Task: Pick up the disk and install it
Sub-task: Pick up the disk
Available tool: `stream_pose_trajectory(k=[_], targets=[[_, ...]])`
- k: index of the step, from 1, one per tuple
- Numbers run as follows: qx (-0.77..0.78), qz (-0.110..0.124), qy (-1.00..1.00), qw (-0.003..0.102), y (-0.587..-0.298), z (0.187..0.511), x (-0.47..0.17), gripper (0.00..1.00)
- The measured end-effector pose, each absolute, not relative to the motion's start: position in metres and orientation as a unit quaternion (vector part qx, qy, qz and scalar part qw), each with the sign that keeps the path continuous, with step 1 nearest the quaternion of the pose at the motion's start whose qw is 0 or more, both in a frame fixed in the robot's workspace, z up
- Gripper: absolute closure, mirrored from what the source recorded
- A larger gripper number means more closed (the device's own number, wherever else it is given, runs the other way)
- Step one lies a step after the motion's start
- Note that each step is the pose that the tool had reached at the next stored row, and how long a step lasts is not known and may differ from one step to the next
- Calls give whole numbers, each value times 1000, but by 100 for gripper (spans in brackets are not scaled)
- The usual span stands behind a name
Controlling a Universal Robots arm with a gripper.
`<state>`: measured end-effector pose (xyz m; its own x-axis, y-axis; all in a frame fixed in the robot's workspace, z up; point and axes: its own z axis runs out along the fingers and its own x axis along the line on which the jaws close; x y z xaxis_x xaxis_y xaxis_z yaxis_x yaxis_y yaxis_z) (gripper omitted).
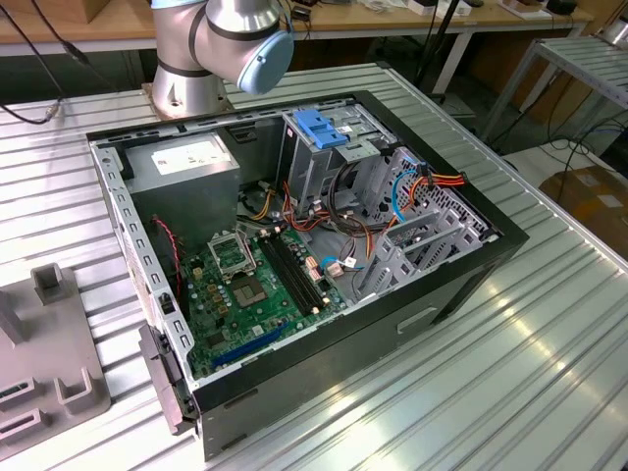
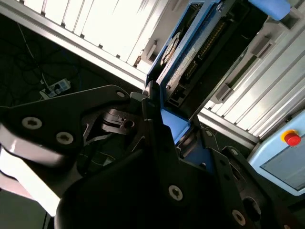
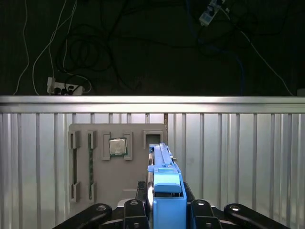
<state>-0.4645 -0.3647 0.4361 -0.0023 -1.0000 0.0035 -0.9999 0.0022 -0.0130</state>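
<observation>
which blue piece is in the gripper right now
The disk in its blue carrier, clamped edge-on in the gripper; the other blue piece, the bracket, sits atop the drive cage.

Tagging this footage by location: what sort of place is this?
Likely a robotics lab: an open black desktop computer case on a ribbed aluminium table, wooden workbenches behind, and the robot's hand gripping a blue-railed grey hard disk.
</observation>
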Motion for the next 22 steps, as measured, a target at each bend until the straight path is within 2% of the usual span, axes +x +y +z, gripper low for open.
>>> stream_pose_trajectory(k=[22], targets=[[-706,-6,708,3,-365,488,-464,63]])
